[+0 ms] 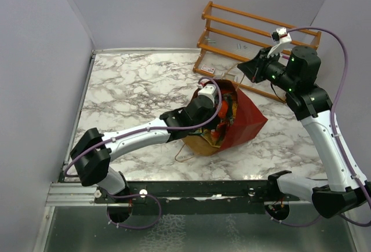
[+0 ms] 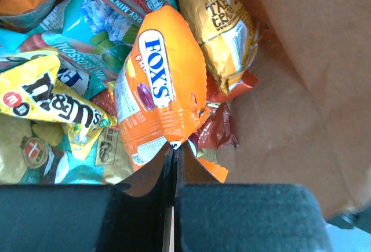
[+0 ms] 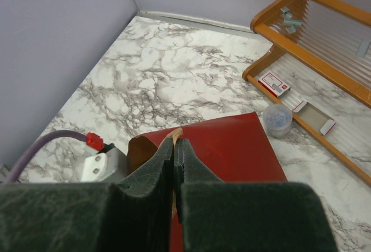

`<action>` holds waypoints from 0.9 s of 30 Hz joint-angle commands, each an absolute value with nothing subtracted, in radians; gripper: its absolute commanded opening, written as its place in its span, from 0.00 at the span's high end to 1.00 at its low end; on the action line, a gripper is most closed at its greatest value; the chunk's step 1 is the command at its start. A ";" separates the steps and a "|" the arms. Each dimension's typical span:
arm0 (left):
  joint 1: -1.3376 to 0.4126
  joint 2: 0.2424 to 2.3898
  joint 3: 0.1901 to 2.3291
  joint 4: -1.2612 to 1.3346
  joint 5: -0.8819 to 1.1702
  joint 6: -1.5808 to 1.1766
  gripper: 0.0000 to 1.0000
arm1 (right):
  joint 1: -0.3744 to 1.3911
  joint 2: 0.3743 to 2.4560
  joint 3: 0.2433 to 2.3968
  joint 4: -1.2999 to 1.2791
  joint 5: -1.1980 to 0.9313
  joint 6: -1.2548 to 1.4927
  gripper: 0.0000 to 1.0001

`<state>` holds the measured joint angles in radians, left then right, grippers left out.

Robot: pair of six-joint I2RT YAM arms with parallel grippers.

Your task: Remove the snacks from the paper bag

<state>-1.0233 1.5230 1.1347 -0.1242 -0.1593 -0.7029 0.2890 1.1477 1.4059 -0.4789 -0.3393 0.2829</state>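
Note:
The red paper bag point(image 1: 246, 119) lies on its side mid-table with its mouth toward the left arm. My left gripper point(image 1: 222, 112) reaches into it. In the left wrist view that gripper point(image 2: 174, 146) is shut on the lower edge of an orange Fox's packet point(image 2: 165, 84). Around it lie a yellow M&M's packet point(image 2: 40, 92), a teal packet point(image 2: 87, 32), a gold packet point(image 2: 223, 29) and a red-brown packet point(image 2: 219, 127) on the brown kraft inside point(image 2: 301, 90). My right gripper point(image 1: 243, 69) point(image 3: 175, 142) is shut on the bag's tan string handle point(image 3: 177, 131), above the red bag point(image 3: 232, 148).
An orange wooden rack point(image 1: 243, 29) point(image 3: 301, 61) stands at the back right, close behind the right gripper. A small clear plastic cup point(image 3: 277, 119) sits by its foot. The marble table point(image 1: 133, 84) is walled in at the left and back.

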 commanded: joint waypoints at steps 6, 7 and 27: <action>-1.025 1.306 1.189 -0.218 -0.165 -0.680 1.00 | 0.290 1.108 1.400 -0.472 -0.313 0.265 0.98; -1.026 1.290 1.201 -0.235 -0.157 -0.676 1.00 | 0.290 1.107 1.400 -0.476 -0.313 0.263 0.98; -1.026 0.909 1.467 -0.859 -0.494 -0.578 1.00 | 0.290 1.078 1.363 -0.471 -0.326 0.263 0.98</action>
<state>-1.0233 0.9382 1.4296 -0.6888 -0.3027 -0.6067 0.2890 1.1007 1.3788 -0.4866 -0.3313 0.2714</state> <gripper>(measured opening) 0.016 0.026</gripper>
